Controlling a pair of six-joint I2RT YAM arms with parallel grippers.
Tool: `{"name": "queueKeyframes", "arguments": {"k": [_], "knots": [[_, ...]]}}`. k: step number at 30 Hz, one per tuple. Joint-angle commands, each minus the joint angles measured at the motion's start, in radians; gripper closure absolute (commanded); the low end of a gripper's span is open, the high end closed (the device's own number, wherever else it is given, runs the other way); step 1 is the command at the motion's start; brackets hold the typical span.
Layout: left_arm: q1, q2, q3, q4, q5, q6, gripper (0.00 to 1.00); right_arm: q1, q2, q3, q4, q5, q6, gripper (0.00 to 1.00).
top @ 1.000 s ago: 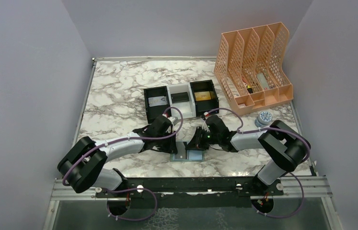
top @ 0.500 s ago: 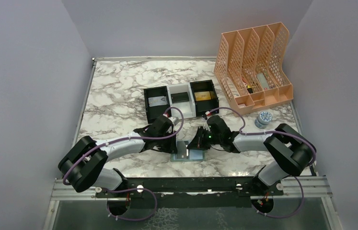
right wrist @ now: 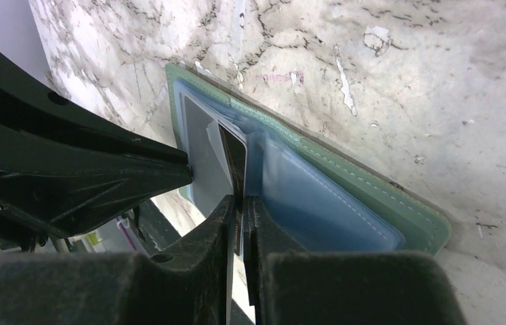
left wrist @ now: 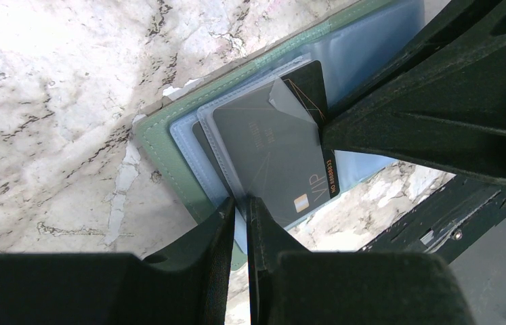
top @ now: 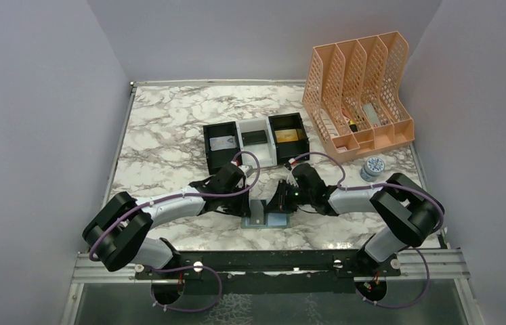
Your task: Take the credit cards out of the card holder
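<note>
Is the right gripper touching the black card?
Touching. In the right wrist view the right gripper pinches the card by its edge; the left wrist view shows its fingertip on that edge.

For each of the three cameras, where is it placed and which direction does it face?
Top external: fixed above and behind the bases, looking down on the table; both arms show.
Left wrist: on the left arm, looking past the left fingers at the black card; right fingers show at the right.
Right wrist: on the right arm, looking past its fingers at the card holder from the opposite side.
Shared: both wrist views show card holder and card.
</note>
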Motion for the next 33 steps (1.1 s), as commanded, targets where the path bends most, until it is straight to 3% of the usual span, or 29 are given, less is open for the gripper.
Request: {"name": "queueKeyframes", "arguments": {"k": [1,7,20,29,33], "knots": [[-0.012,0.011,0.013,-0.03,-0.035,0.015,0.85,0.002,0.015,0.009,0.038,-0.032,-0.007,0.91],[-0.013,0.012,0.016,-0.03,-0.037,0.013,0.85,0.0,-0.006,0.0,0.036,-0.017,-0.003,0.99],[-0.015,0.023,0.022,-0.038,-0.043,0.018,0.87,-0.021,-0.059,-0.027,0.002,0.032,0.0,0.99],[-0.017,0.027,0.026,-0.038,-0.041,0.022,0.88,-0.021,0.007,-0.013,0.056,-0.036,0.006,0.75],[-0.017,0.03,0.028,-0.039,-0.041,0.023,0.88,-0.02,0.029,-0.012,0.069,-0.042,0.007,0.78]]}}
